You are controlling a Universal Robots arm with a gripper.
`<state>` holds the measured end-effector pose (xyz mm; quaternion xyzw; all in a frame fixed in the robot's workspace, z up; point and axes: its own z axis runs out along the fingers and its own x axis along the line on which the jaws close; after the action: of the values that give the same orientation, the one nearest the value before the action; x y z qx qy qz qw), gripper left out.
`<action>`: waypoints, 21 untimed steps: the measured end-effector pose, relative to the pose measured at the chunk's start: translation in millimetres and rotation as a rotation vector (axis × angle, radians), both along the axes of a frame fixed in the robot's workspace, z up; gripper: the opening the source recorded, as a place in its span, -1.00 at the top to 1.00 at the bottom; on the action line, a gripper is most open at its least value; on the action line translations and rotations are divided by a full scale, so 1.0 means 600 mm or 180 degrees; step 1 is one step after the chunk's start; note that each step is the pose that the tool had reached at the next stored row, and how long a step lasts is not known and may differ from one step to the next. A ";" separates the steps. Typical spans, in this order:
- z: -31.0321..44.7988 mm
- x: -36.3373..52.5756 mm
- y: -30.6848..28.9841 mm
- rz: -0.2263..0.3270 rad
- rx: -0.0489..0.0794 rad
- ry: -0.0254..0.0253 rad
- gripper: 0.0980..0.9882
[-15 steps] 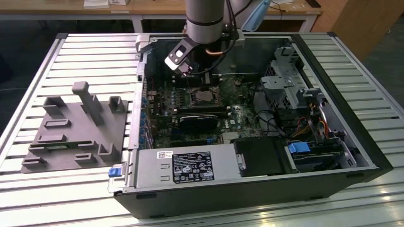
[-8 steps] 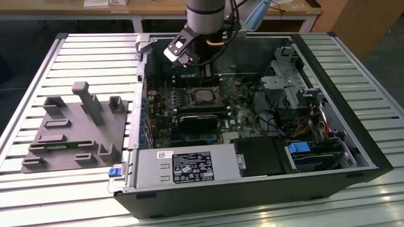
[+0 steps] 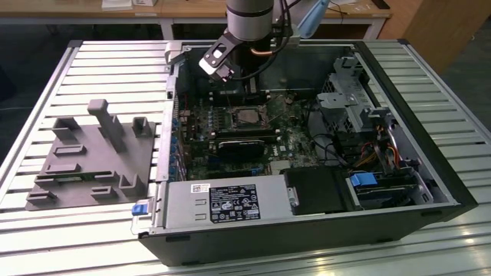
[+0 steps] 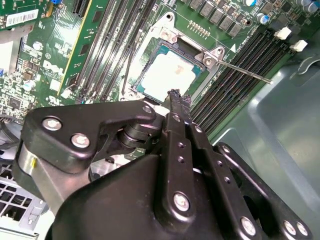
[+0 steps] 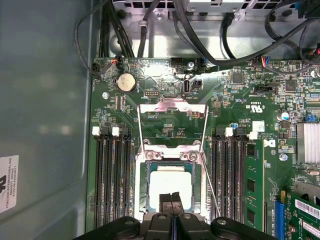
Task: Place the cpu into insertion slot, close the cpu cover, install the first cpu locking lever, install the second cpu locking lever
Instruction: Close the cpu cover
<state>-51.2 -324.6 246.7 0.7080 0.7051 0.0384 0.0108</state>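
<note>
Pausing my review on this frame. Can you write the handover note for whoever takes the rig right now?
The gripper is shut on nothing, with its tips over the cpu; contact unclear.
The cpu sits in the insertion slot.
The cpu cover is open, tilted up off the slot.
One locking lever stands free beside the slot.
Done: cpu placed. Left: cover, both levers.

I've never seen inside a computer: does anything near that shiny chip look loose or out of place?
Nothing looks damaged, but the cpu lies in the insertion slot uncovered: the cpu cover is folded back off it, and a thin locking lever sticks out unlatched. The gripper is shut over the chip's edge.
</note>
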 end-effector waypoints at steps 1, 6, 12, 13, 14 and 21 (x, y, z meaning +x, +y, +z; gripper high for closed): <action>0.000 0.000 0.0000 0.0000 0.0000 0.0000 0.99; 0.001 0.000 0.0000 0.0000 0.0000 0.0000 0.99; 0.003 0.000 -0.0001 -0.0001 -0.0002 0.0001 0.99; 0.005 0.000 -0.0001 -0.0001 -0.0001 0.0001 0.99; 0.007 0.000 0.0000 -0.0001 0.0000 0.0000 0.99; 0.033 0.000 0.0000 -0.0001 0.0000 0.0000 0.99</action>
<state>-51.2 -324.6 266.7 0.7081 0.7050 0.0383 0.0108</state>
